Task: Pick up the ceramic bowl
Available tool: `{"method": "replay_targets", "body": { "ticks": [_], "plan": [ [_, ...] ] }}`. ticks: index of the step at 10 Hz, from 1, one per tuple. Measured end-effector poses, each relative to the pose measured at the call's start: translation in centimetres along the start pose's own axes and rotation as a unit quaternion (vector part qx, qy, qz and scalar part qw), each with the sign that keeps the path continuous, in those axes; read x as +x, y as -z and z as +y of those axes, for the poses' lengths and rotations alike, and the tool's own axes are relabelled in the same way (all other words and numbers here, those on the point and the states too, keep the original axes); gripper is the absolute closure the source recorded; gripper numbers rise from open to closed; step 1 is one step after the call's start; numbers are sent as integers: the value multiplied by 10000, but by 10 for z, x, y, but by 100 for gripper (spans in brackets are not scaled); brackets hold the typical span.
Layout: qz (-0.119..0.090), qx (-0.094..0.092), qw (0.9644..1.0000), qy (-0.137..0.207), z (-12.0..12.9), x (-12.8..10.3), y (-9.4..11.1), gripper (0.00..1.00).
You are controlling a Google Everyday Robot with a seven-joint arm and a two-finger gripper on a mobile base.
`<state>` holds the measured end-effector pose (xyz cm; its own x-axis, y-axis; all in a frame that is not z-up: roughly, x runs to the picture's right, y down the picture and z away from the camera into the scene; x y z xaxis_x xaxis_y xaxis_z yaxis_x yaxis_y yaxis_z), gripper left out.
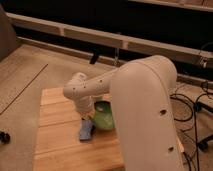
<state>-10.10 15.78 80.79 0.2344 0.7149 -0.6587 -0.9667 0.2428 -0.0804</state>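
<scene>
Arm (142, 110): your white arm fills the right half of the view, its bulky upper segment running from 5 o'clock up to centre, then bending down toward the bench.
Bench (57, 132): a pale wooden slatted bench lies under the arm, spreading from centre toward 7 o'clock, standing on a tan floor.
Ceramic bowl (104, 116): you see the glossy green ceramic bowl just below centre, partly hidden by the arm on its right and upper sides.
Claw (88, 119): the claw points down at the bowl's 9 o'clock edge, right against the rim; you cannot tell its state.
Blue object (86, 132): a small blue item lies on the bench at the bowl's 7 o'clock, just beside it.
</scene>
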Motion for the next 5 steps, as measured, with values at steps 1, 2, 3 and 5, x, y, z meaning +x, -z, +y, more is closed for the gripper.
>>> {"method": "replay_targets", "body": {
  "ticks": [1,2,3,5],
  "plan": [
    [-87,-24,9999,92,8,-2,14,100],
    [-176,-39,9997,169,15,-4,28,100],
    [-247,-14,9994,232,20,-5,40,100],
    [-491,106,9981,364,29,-2,75,100]
  ]
}}
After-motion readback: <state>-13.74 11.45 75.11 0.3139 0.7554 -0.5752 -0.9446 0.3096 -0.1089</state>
